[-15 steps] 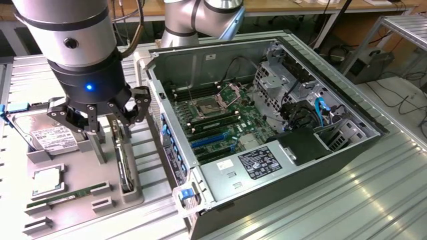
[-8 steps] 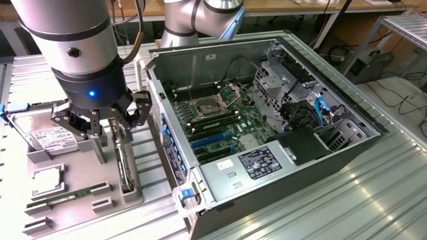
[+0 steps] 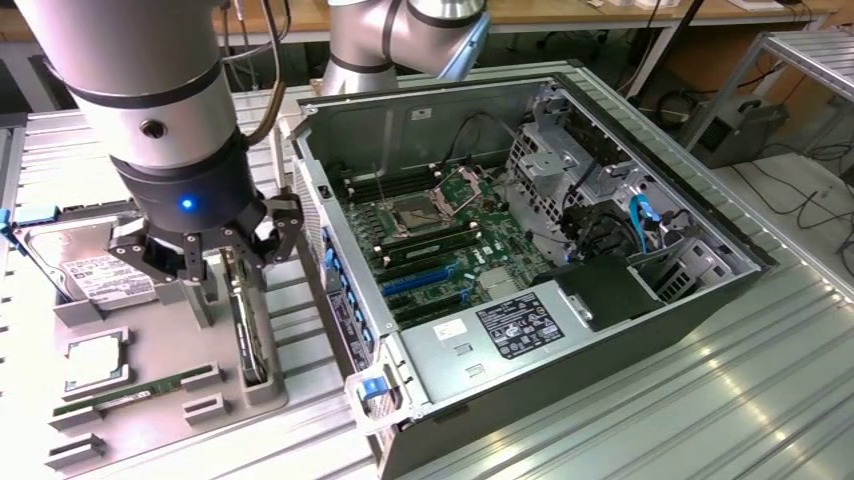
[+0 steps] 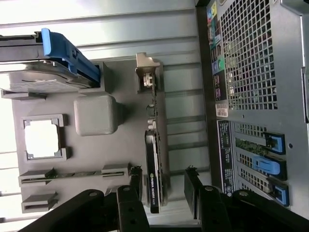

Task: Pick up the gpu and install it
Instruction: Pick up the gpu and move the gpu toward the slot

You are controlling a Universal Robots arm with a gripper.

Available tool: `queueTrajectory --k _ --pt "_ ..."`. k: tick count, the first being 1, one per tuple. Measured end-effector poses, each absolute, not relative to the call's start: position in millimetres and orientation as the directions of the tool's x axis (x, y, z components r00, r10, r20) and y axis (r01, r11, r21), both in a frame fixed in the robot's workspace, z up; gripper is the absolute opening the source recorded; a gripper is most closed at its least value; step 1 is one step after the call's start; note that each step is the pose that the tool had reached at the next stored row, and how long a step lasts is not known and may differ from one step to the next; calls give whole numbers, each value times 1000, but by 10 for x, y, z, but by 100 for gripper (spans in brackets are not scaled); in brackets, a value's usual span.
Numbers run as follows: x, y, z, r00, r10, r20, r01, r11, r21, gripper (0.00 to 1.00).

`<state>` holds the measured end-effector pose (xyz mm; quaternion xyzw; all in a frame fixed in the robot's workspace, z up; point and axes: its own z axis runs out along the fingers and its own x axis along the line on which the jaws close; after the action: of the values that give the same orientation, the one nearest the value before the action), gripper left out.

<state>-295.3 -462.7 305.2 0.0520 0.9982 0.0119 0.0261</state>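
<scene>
Just below the wide-open hand (image 3: 220, 278), the gpu (image 4: 155, 180) on edge between its fingers (image 4: 193, 189).

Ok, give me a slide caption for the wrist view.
Open hand lined up over the gpu, which stands on edge in its grey holder beside the computer case.

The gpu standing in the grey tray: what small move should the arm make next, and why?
Probably ease straight down a little: the open jaws hang above the gpu, one on each side of its thin edge, not touching it.
</scene>
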Motion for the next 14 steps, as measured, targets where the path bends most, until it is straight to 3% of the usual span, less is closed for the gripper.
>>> queueTrajectory --k 14 --pt "-2998 -4627 2787 -992 113 -53 111 993 27 48"
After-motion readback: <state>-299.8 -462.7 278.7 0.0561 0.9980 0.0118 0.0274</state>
